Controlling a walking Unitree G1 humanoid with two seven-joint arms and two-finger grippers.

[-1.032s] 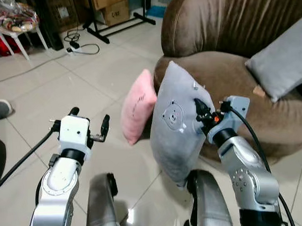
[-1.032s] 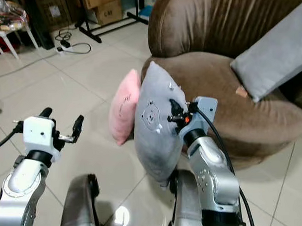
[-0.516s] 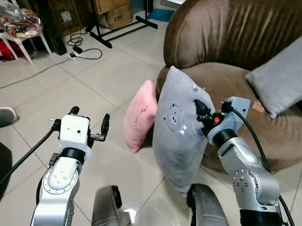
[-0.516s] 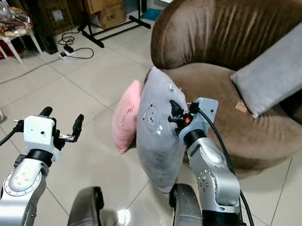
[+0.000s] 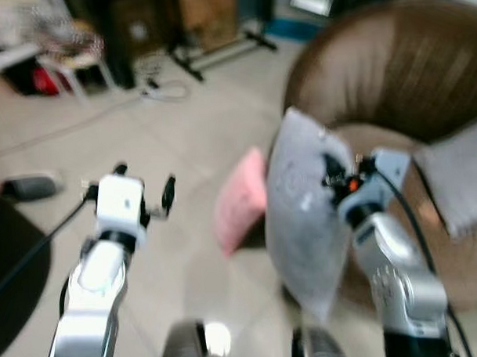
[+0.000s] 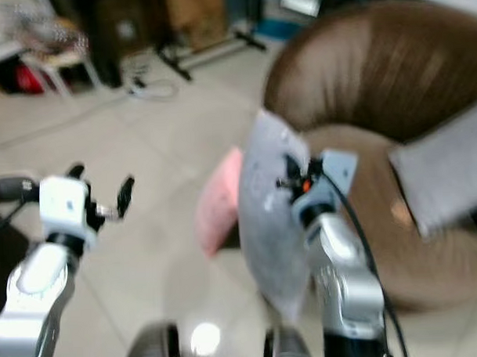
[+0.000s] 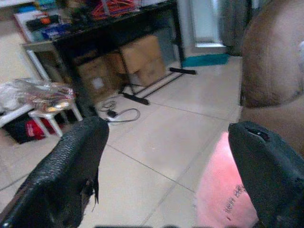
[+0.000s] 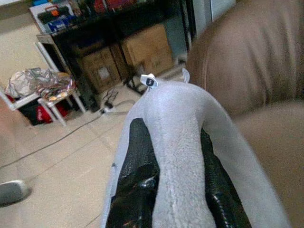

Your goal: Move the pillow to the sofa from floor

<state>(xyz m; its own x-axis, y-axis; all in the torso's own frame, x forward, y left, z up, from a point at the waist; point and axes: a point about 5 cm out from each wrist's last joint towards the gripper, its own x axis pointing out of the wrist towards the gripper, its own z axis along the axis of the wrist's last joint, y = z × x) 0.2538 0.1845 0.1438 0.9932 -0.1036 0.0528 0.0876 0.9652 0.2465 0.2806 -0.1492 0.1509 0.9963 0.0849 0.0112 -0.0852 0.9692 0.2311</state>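
I see the head views smeared with blur. My right gripper (image 8: pixel 166 190) holds the soft grey plush pillow (image 5: pixel 302 215) off the pale tiled floor (image 5: pixel 182 133), its two black fingers (image 8: pixel 135 166) clamped on either side of the pillow's upper edge. The pillow hangs upright in front of the rounded brown fabric sofa (image 5: pixel 384 87), just before the seat's front edge, and a small white tag (image 8: pixel 148 80) sticks up from its top seam. Against the sofa's base, beside the grey pillow, a pink cushion (image 5: pixel 241 203) leans on the floor. A second flat grey cushion (image 6: pixel 442 175) lies on the sofa seat toward its far side. My left gripper (image 5: pixel 143 196) hovers over the floor well away from the sofa, its fingers (image 7: pixel 71 171) spread wide apart with nothing between them. Far from the sofa, a white stool (image 7: pixel 52 116) stands by dark shelving with cardboard boxes (image 7: pixel 137 59) beneath.
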